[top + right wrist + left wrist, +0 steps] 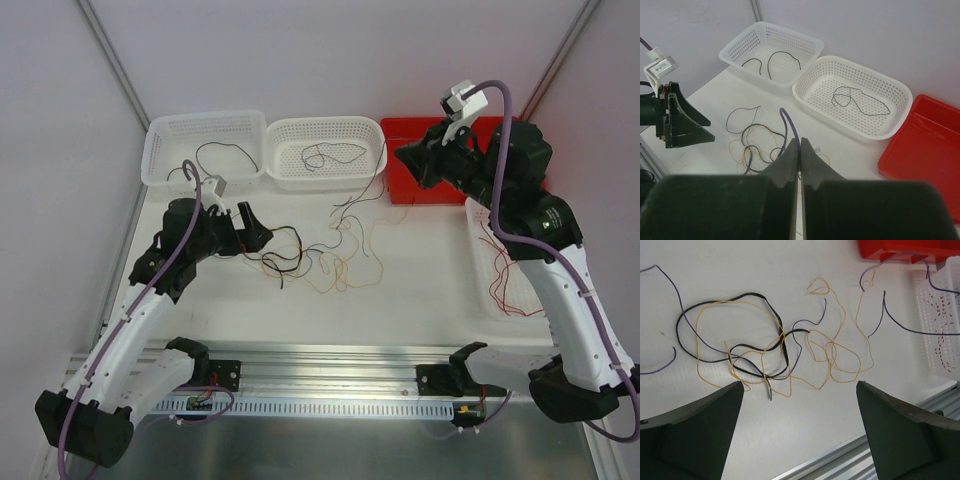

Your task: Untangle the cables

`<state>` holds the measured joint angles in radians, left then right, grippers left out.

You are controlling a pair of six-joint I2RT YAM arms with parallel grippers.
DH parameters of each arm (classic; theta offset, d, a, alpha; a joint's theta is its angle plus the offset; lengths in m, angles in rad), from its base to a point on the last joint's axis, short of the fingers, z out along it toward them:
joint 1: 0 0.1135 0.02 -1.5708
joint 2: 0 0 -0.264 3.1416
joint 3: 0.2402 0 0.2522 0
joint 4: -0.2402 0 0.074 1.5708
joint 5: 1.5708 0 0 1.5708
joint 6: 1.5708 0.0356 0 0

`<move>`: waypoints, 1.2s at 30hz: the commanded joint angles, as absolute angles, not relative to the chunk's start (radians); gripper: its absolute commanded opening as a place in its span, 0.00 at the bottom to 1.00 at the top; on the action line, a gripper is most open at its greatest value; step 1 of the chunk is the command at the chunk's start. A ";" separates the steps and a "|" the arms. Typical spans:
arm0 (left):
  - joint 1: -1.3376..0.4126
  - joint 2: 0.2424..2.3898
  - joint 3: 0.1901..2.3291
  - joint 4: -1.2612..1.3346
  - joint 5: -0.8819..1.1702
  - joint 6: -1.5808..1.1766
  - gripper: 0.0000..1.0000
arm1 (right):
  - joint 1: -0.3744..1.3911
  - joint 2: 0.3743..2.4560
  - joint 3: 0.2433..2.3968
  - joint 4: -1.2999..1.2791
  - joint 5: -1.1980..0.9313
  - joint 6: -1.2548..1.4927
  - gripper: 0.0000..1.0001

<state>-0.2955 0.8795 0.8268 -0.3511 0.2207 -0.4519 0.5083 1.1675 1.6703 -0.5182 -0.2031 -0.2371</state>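
Observation:
The cables (320, 250) lie in a loose tangle on the white table: a black loop (730, 360), orange-yellow strands (840, 355) and purple ones (900, 325). My left gripper (800, 390) hangs open with nothing between its fingers (705, 425); in the top view this left gripper (258, 228) sits at the tangle's left end. My right gripper (800, 145) is raised and shut on a purple cable (790, 125), which arches out of its tips and trails down to the pile. In the top view the right gripper (402, 156) hovers by the red tray.
Two white baskets (160, 165) (372, 172) stand at the back, each holding thin dark wires. A red tray (405, 190) is at the back right. Another white basket (480, 290) with red wires lies by the right arm. An aluminium rail (330, 355) runs along the near edge.

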 commanded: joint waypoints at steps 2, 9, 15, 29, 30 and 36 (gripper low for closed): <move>-0.301 0.831 0.853 -0.348 0.229 -0.321 0.98 | 0.509 1.213 1.724 -0.440 -0.227 -0.225 0.01; -0.302 0.831 0.828 -0.362 0.160 -0.206 0.98 | 0.497 1.413 1.974 -0.399 -0.207 -0.242 0.02; -0.302 0.890 0.801 -0.361 0.101 -0.149 0.97 | 0.468 1.581 2.106 -0.223 -0.184 -0.253 0.02; -0.302 0.989 0.747 -0.357 0.098 -0.175 0.97 | 0.403 2.105 2.344 0.297 -0.069 -0.265 0.01; -0.302 0.989 0.742 -0.357 0.100 -0.179 0.97 | 0.400 2.138 2.365 0.299 -0.068 -0.262 0.01; -0.302 1.000 0.741 -0.360 0.091 -0.179 0.97 | 0.385 2.232 2.237 0.353 -0.045 -0.200 0.01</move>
